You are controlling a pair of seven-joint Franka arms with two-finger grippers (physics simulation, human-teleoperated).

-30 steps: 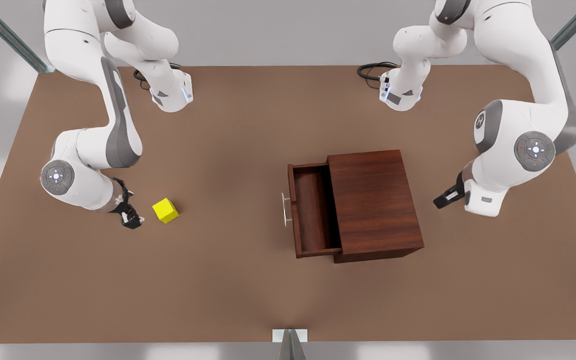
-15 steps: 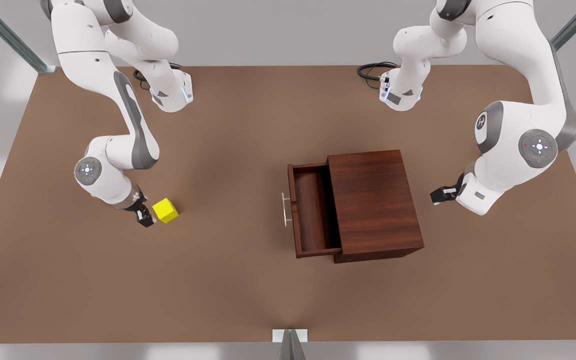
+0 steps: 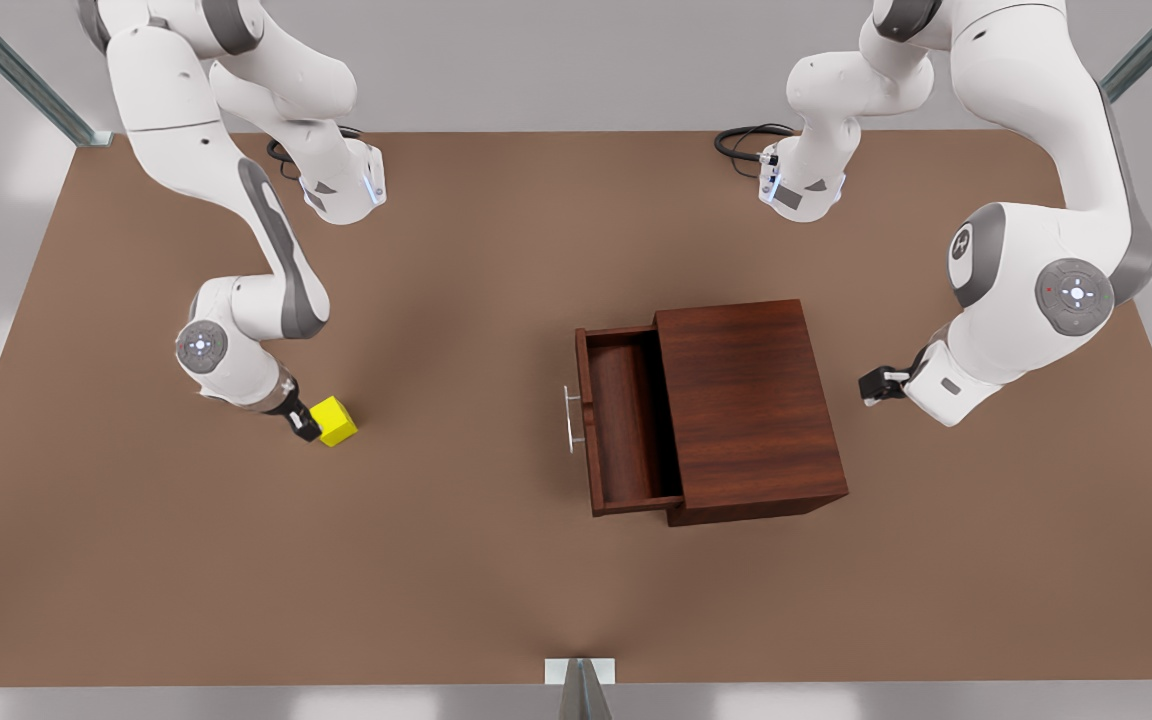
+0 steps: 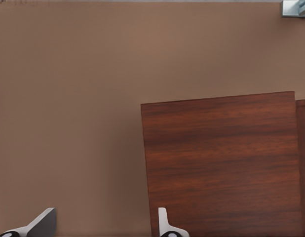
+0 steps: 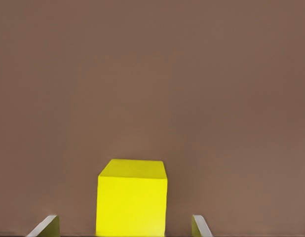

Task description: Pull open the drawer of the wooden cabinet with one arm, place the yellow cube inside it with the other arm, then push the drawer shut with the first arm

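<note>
The yellow cube (image 3: 334,421) sits on the table at the front view's left. My right gripper (image 3: 302,422) is low beside it, open, and in the right wrist view its fingertips (image 5: 48,225) flank the yellow cube (image 5: 132,197) without closing on it. The wooden cabinet (image 3: 748,405) stands right of centre with its drawer (image 3: 626,425) pulled out toward the front view's left, empty, its silver handle (image 3: 571,418) in front. My left gripper (image 3: 876,385) hovers open at the cabinet's far side, on the front view's right; in the left wrist view the left gripper (image 4: 104,228) faces the cabinet (image 4: 221,163).
Both arm bases (image 3: 346,185) stand at the table's back edge with black cables (image 3: 746,140) beside them. A small metal bracket (image 3: 580,672) sits at the front edge. Bare brown tabletop (image 3: 456,400) lies between the cube and the drawer.
The right arm has swung toward the cube, bringing its gripper from a short way off to right beside it. The left gripper has drifted slightly toward the cabinet.
</note>
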